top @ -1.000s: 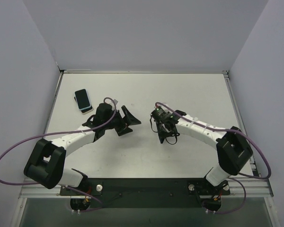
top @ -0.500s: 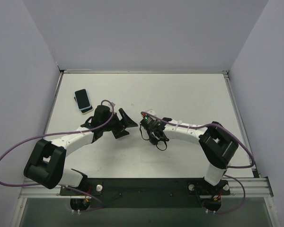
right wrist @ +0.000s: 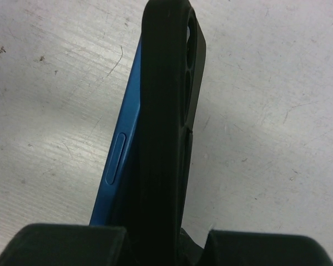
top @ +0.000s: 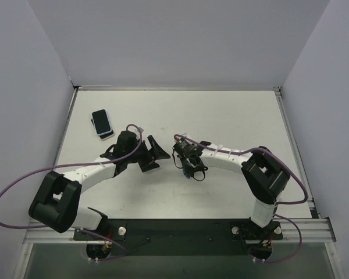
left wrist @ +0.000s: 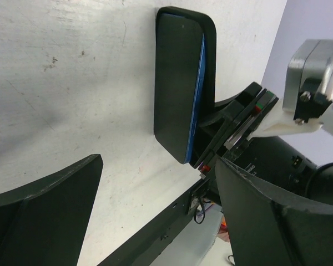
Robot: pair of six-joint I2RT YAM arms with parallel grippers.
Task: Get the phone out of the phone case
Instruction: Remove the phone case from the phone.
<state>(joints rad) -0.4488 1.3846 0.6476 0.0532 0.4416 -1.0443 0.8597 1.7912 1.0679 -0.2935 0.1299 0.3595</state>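
My right gripper (top: 185, 158) is shut on the black phone case (right wrist: 164, 111), which stands on edge just above the table. The blue phone (right wrist: 119, 160) sits in the case, its blue side with a long button showing beside the case's lip. In the left wrist view the phone's dark screen (left wrist: 175, 83) faces me, with the case (left wrist: 210, 61) behind it and the right gripper to the right. My left gripper (left wrist: 158, 166) is open, a short way left of the phone, with nothing between its fingers. In the top view the left gripper (top: 152, 153) points at the right one.
A second phone (top: 102, 123) with a dark screen and light blue rim lies flat at the back left of the white table (top: 232, 116). Grey walls close in the table on three sides. The black base rail (top: 174, 229) runs along the near edge.
My right gripper has carried the cased phone leftward, closer to the left gripper. The left gripper has drawn back slightly and stays open.
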